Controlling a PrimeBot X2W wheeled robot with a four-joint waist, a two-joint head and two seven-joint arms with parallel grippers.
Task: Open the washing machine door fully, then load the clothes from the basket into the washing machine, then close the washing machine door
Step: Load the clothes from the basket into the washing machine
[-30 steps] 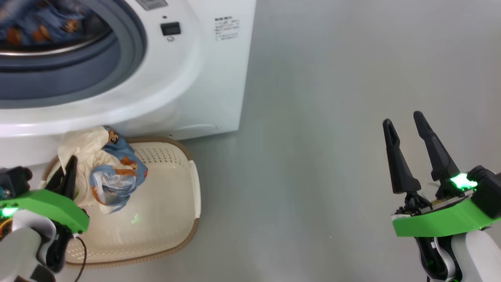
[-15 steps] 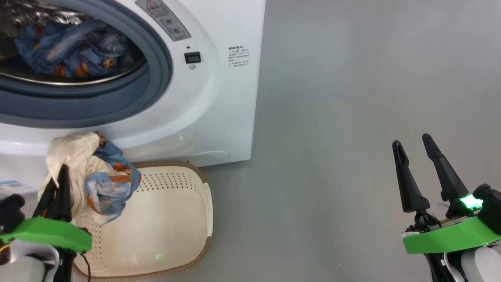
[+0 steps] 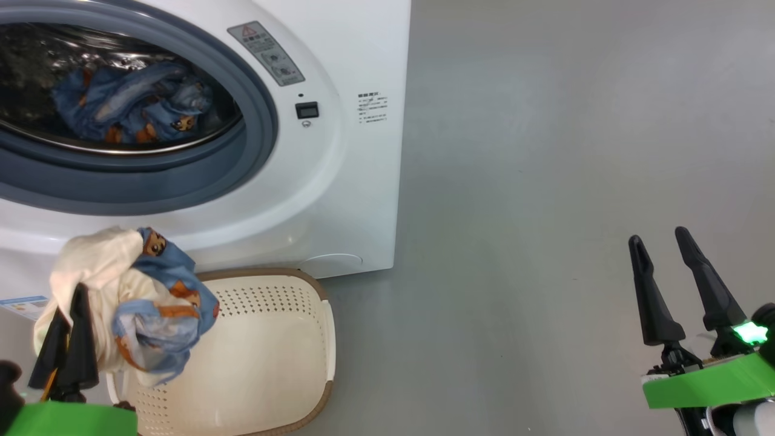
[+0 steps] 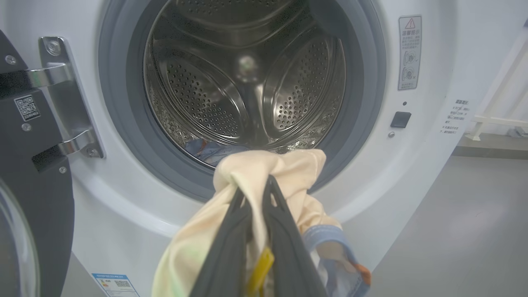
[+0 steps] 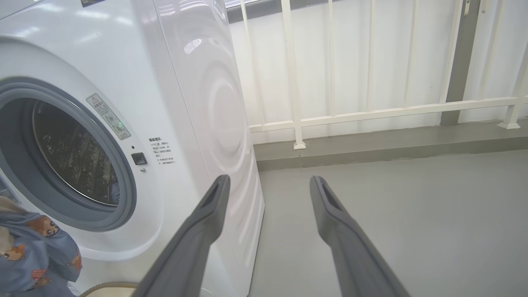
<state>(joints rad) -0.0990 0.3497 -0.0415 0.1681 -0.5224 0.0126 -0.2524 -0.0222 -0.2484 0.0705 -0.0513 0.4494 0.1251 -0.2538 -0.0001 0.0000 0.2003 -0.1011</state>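
Head view: a grey floor (image 3: pixel 545 181) is spreading at 3 o'clock of the washing machine (image 3: pixel 339 200); the left gripper (image 3: pixel 71 303) is clamping a cream-and-blue clothes bundle (image 3: pixel 151 303) over the basket's (image 3: pixel 327 339) 10 o'clock corner, the right gripper (image 3: pixel 658 236) gaping empty at 4 o'clock. Left wrist view: the bundle is drooping lengthwise toward 6 o'clock below the drum (image 4: pixel 247 82), the door (image 4: pixel 37 198) standing open at 9 o'clock. Right wrist view: a white railing (image 5: pixel 371 112) is bordering the floor.

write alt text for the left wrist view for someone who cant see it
The left gripper, shut, holds a bundle of cream and blue clothes just in front of the open steel drum of the washing machine, where a blue garment already lies. The open black door hangs on its hinge at the left edge.
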